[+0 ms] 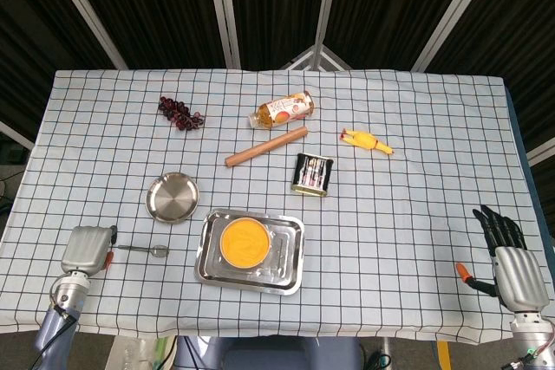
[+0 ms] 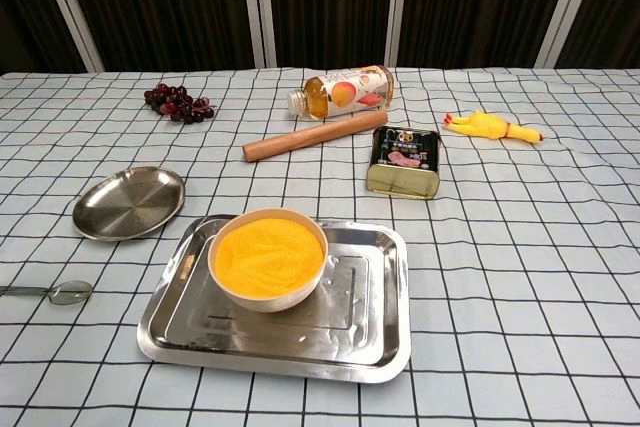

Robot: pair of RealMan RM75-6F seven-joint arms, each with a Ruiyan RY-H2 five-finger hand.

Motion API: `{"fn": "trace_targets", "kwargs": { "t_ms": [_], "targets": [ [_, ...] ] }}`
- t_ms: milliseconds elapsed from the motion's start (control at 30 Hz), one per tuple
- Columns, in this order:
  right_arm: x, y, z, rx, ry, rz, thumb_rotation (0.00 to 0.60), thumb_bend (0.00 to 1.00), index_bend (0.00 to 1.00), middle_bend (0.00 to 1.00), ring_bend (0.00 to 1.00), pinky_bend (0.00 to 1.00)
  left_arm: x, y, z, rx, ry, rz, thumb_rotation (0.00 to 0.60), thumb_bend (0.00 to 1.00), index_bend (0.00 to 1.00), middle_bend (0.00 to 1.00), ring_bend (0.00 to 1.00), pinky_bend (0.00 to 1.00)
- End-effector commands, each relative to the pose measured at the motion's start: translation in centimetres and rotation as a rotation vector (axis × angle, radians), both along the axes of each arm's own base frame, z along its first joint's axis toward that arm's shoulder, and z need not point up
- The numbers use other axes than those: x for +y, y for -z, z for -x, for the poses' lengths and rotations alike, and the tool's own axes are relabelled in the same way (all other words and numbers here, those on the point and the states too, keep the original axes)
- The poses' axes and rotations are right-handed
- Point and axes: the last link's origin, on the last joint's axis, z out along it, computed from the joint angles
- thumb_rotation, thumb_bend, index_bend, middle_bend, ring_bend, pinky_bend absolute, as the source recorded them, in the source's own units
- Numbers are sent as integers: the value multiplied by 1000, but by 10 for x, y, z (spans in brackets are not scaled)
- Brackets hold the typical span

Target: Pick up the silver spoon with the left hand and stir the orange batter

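Note:
The silver spoon lies flat on the checked cloth left of the tray, its handle pointing left; the chest view shows the spoon at the left edge. A white bowl of orange batter stands in the steel tray. My left hand is down at the table just left of the handle's tip, back side up, its fingers turned down out of sight and nothing in it. My right hand stays at the front right table edge, fingers stretched out and empty. Neither hand shows in the chest view.
A round steel plate sits just beyond the spoon. Farther back lie grapes, a tipped bottle, a wooden rolling pin, a tin can and a yellow rubber chicken.

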Motion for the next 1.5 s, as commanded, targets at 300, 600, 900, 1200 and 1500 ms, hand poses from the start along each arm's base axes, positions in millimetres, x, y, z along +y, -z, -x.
{"fn": "trace_targets", "kwargs": {
  "t_ms": [300,600,900,1200,1500],
  "targets": [
    [0,0,-1,-4,1,-3,600,339,0,0,0,0,6,19,-10,-6,15,9,600,472,494,1000,1000,1000],
    [0,0,-1,-3,-1,-3,600,339,0,0,0,0,6,27,-17,-10,29,24,600,486,509,1000,1000,1000],
    [1,0,-1,-3,1,-3,600,339,0,0,0,0,6,30,-16,-7,21,26,600,503,509,1000,1000,1000],
    [1,1,-1,-1,2,-3,600,339,0,0,0,0,4,32,-17,-14,21,33,600,541,537,1000,1000,1000],
    [1,0,0,-2,4,-3,600,339,0,0,0,0,5,18,-26,-33,56,-6,600,541,536,1000,1000,1000]
  ]
}}
